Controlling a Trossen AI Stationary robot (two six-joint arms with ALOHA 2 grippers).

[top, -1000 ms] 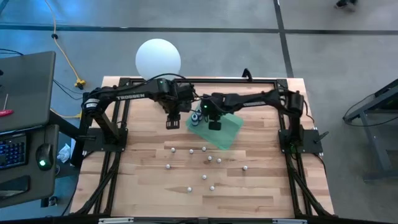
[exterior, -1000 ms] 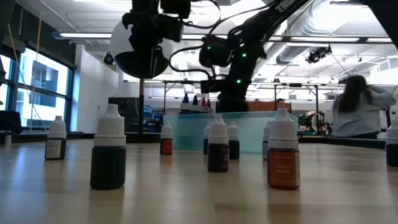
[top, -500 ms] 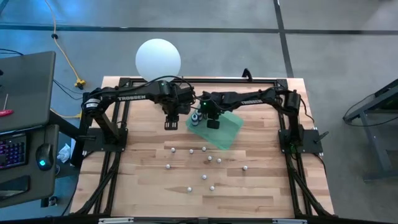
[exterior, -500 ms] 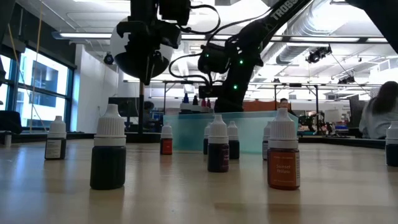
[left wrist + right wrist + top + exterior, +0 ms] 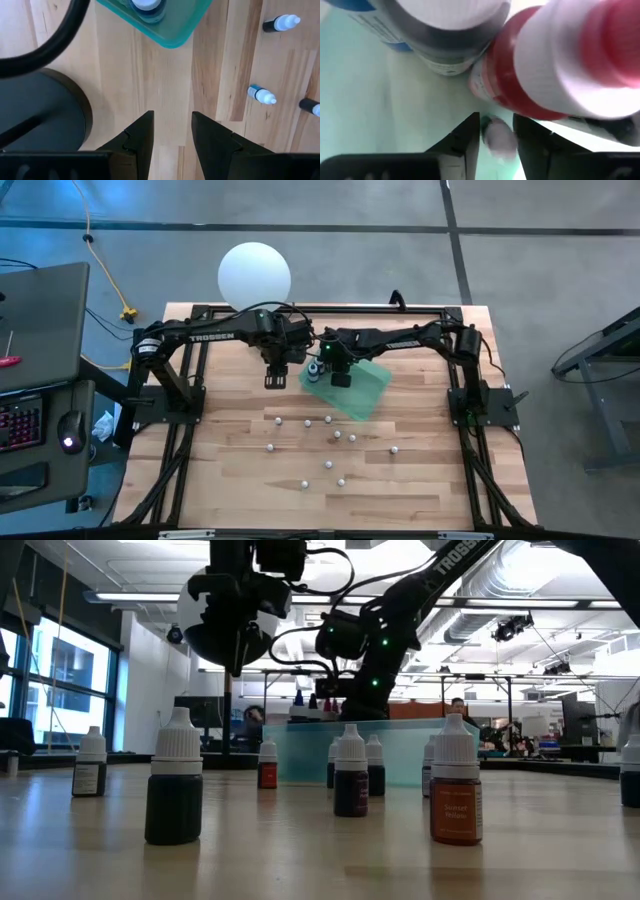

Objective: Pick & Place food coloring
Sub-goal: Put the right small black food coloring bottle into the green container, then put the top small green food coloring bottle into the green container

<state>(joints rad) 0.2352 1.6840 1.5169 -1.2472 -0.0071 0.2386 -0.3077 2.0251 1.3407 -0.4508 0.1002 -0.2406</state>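
Observation:
Several tiny food coloring bottles (image 5: 328, 442) stand scattered on the wooden table; the low view shows them upright (image 5: 350, 772). Larger ones (image 5: 315, 368) stand in the green tray (image 5: 365, 395). In the right wrist view a dark bottle with a white cap (image 5: 450, 30) and a red one (image 5: 545, 75) loom close. My right gripper (image 5: 342, 377) hangs over the tray beside them, part open around a small whitish bottle (image 5: 499, 140). My left gripper (image 5: 274, 377) hovers empty above bare wood just left of the tray, open by a narrow gap (image 5: 172, 117). My right gripper has a small whitish bottle top (image 5: 500, 142) between its two fingers, coming from above and pointing down into the tray. The view is blurred and looks along the fingers, so which part of the bottle is between them does not show.
The white ball (image 5: 255, 272) stands on its black stand at the far edge; the stand's round base (image 5: 35, 115) lies close beside my left gripper. The tray's corner (image 5: 170, 30) is just ahead of it. Black frame rails (image 5: 175, 410) line the table's sides.
My right gripper has shifted a little toward the table's left, closer to the bottles standing in the tray. A person in the room behind the table has moved out of the low view.

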